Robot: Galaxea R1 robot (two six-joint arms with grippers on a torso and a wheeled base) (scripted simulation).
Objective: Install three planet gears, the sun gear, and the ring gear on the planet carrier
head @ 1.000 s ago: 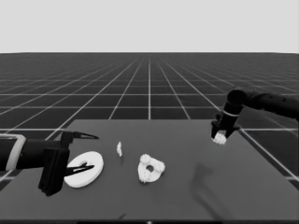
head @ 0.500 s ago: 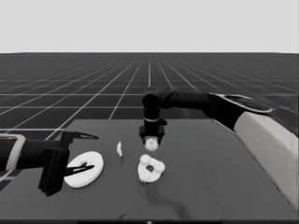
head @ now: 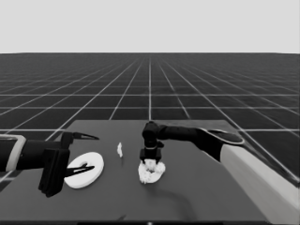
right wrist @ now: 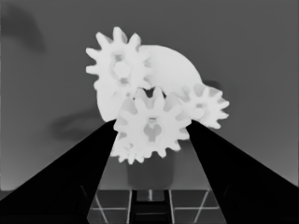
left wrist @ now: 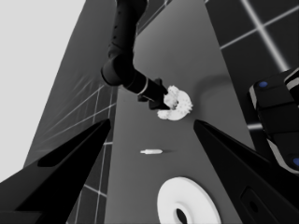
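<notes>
Right gripper (head: pixel 151 161) clamped on a gear (right wrist: pixel 150 125), directly over the smaller round part (right wrist: pixel 175 70), among three seated gears; left gripper (head: pixel 77 154) parked open, far left

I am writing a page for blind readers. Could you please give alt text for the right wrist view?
A small white toothed gear sits between the right gripper's two black fingers, directly over the smaller white round part. Three more white gears already lie on that part, on a dark table.

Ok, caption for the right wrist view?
Right claw holding a gear over the smaller round part, three gears already seated.
</notes>
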